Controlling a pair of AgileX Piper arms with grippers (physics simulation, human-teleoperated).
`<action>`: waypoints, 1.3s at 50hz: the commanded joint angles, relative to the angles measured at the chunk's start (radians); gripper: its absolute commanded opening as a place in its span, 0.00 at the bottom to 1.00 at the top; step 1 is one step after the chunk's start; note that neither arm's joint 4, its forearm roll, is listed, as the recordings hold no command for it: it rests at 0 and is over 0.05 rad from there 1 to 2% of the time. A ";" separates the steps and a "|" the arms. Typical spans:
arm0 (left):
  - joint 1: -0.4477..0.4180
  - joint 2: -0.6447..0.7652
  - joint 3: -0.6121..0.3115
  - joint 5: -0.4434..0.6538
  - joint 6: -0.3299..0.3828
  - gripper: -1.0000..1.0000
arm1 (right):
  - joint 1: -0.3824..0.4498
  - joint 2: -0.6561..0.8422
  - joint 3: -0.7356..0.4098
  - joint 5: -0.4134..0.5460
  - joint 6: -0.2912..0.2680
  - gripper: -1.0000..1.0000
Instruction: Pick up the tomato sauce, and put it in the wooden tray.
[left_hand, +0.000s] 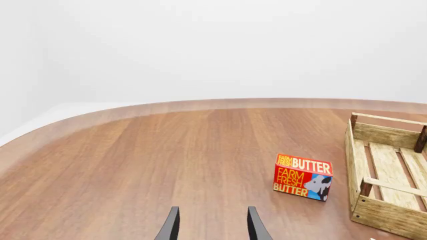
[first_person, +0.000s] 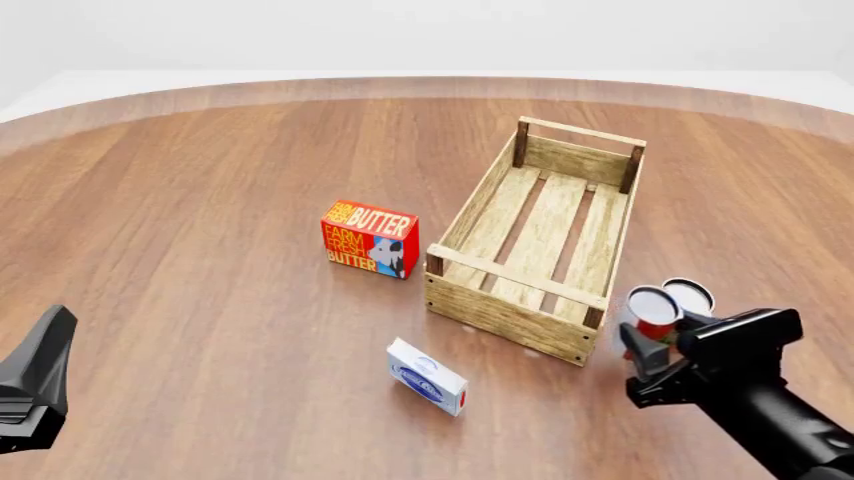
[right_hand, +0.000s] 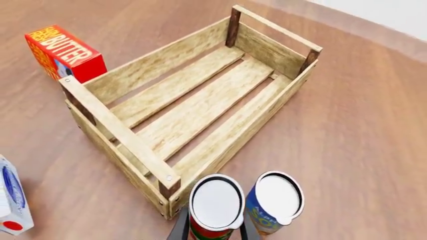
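The right gripper (right_hand: 212, 231) sat closed around the tomato sauce (right_hand: 215, 206), the blue can (right_hand: 273, 201) touching beside it; lifting straight up would spare that neighbour before crossing to the wooden tray (right_hand: 143, 150) ahead. The left gripper (left_hand: 212, 225) stood wide and empty.

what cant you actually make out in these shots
- Right gripper: only the fingertips show in the right wrist view, on either side of the tomato sauce.
- Blue-and-orange can: label unreadable, seen mostly from above.
- Left gripper: only the fingertips show in the left wrist view.
- White box: print too small in the front view.
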 joint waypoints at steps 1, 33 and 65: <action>0.000 0.000 0.000 0.000 0.000 1.00 | -0.006 -0.095 0.010 0.058 0.010 0.00; 0.000 0.000 0.000 0.000 0.000 1.00 | 0.001 -0.420 -0.072 0.335 -0.007 0.00; 0.000 0.000 0.000 0.000 0.000 1.00 | 0.030 -0.363 -0.244 0.386 -0.025 0.00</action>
